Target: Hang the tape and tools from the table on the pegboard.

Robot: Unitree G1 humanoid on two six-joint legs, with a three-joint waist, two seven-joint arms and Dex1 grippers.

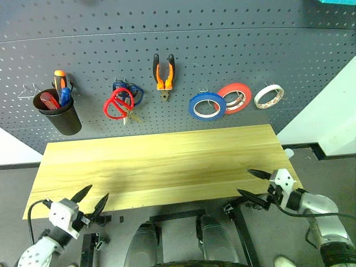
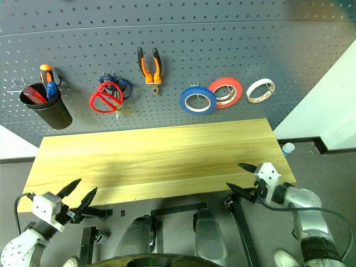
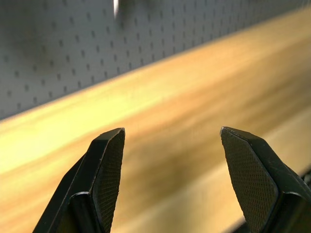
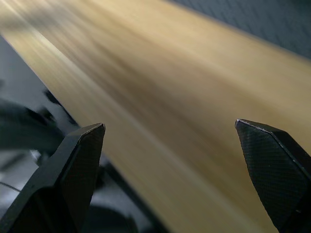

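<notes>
Blue tape [image 1: 207, 106] hangs on the far pegboard [image 1: 222, 50] with pliers [image 1: 164, 75], red scissors [image 1: 118, 104] and screwdriver [image 1: 49, 100]. Table [image 1: 167, 167] bare. Left gripper [image 1: 93, 201] and right gripper [image 1: 255, 183] open, empty, near edge.

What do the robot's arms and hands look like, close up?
Each arm is a pale grey shell ending in a white blocky wrist. The left gripper and right gripper each carry two black, pointed fingers with finely textured pads. Thin black cables loop beside both wrists.
</notes>
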